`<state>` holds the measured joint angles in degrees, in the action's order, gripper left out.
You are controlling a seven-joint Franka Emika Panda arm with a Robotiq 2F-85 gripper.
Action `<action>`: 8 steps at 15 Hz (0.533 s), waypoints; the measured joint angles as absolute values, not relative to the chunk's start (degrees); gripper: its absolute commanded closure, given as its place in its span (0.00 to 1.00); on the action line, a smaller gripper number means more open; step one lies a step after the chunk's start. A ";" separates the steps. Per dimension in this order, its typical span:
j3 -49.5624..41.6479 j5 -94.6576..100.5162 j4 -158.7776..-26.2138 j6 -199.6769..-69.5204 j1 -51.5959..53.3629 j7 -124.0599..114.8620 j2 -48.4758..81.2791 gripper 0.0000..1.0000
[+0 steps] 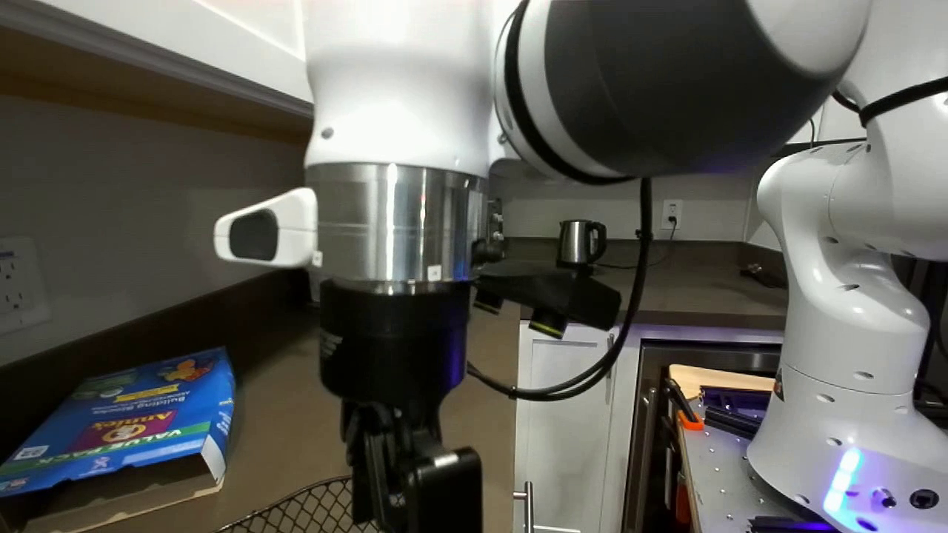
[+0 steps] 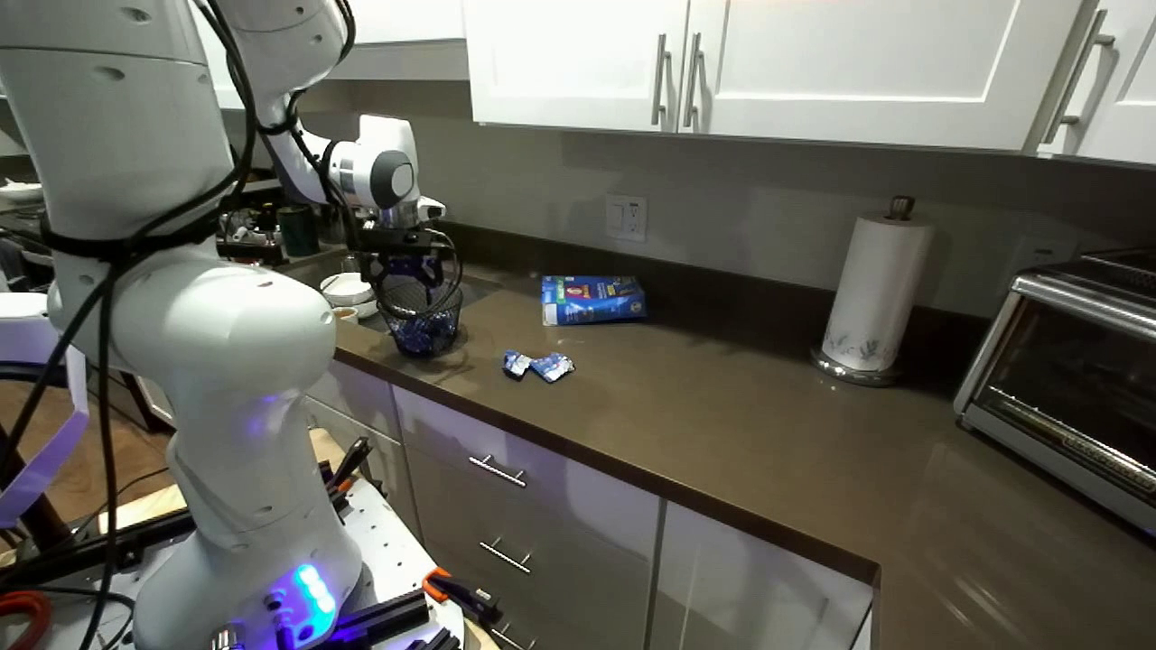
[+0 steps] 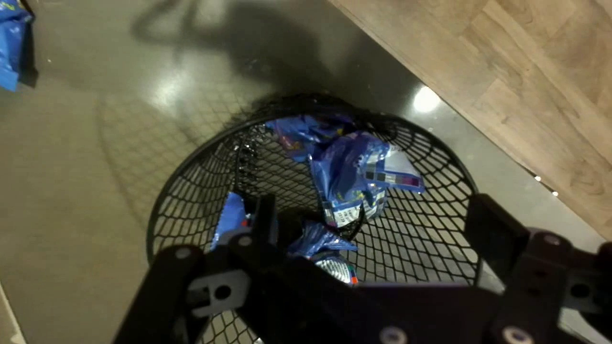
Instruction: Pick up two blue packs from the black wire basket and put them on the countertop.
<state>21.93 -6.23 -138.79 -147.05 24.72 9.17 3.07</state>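
The black wire basket stands on the countertop; its rim shows in the wrist view and partly in an exterior view. Several crinkled blue packs lie inside, with another blue pack partly hidden by my finger linkage. Two packs lie side by side on the countertop beside the basket; a pack edge shows at the wrist view's corner. My gripper is open and empty, pointing down over the basket. I cannot tell whether its fingertips are below the rim.
A large flat blue box lies on the counter near the wall, also in an exterior view. White dishes stand behind the basket. A paper towel roll and a toaster oven stand farther along. Upper cabinets hang above.
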 measured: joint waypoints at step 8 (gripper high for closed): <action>22.21 -1.54 -128.93 -141.27 24.58 11.97 14.11 0.00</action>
<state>22.21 -1.54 -128.93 -141.27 24.58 11.97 14.11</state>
